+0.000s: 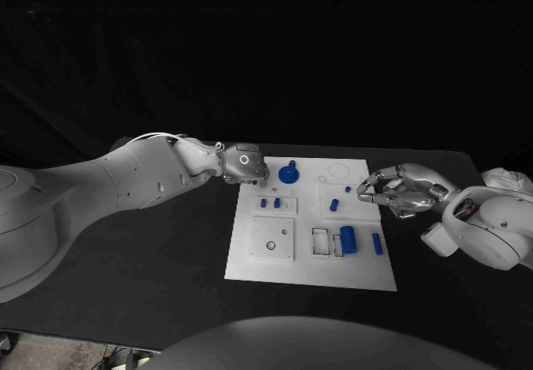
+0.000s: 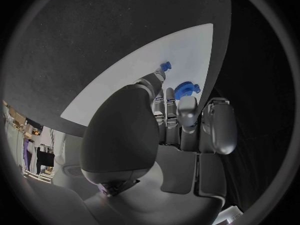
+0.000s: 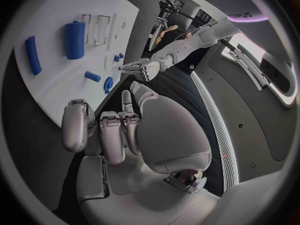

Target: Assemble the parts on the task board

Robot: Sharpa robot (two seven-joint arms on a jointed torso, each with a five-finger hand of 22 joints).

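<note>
task board [image 1: 311, 270]: lies in the middle of the tabletop [image 1: 145, 293], between the two hands.
left hand [image 1: 243, 165]: over the board's far left corner, just left of the gear.
gear [image 1: 289, 173]: on the board near its far edge, left of centre.
right hand [image 1: 391, 189]: at the board's right edge, beside its far half, fingers reaching over the edge.
two small pegs [image 1: 270, 203]: standing side by side on the left half, nearer than the gear.
single peg [image 1: 334, 205]: right of the two pegs, mid-board.
large cylinder [image 1: 349, 239]: lying on the near right part.
slim bar [image 1: 377, 243]: just right of the cylinder, near the right edge.
</note>
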